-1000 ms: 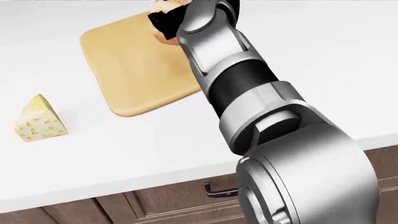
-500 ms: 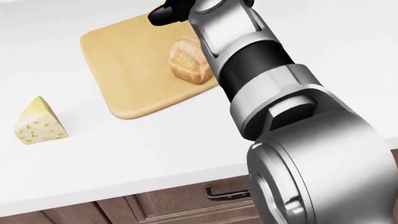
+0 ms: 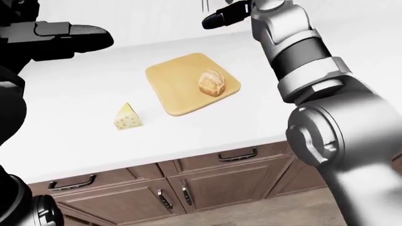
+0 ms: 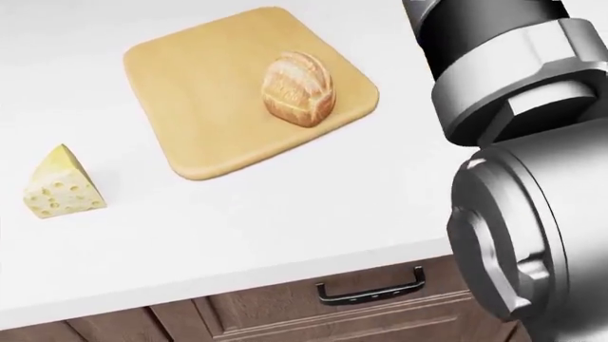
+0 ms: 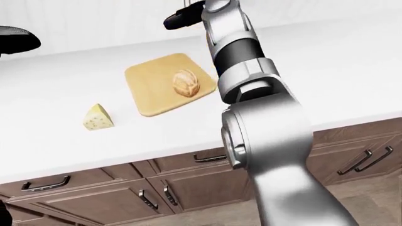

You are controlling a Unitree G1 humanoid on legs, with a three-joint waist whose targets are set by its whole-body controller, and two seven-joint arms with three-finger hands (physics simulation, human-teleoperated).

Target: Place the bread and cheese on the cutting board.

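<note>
With the bread [image 4: 299, 88] on the cutting board [image 4: 199, 92] and the cheese [image 4: 60, 183] left of it on the counter [image 4: 237, 228], the right hand [image 3: 227, 14] hangs raised at the left-eye view's top, fingers seemingly open, while the left hand [image 3: 60, 40] at upper left cannot be read.

Pale tan cutting board [image 4: 199, 78], plain and unpatterned. Golden-brown bread [image 4: 299, 87] with lighter crust streaks. Pale yellow cheese [image 4: 60, 184], dotted with darker holes. White counter [image 4: 237, 228]. Dark brown wooden cabinets [image 3: 188, 188] with black handles [image 4: 371, 291]. Silver-grey right arm [image 5: 251, 94] with black band; black fingers [image 3: 223, 16].
</note>
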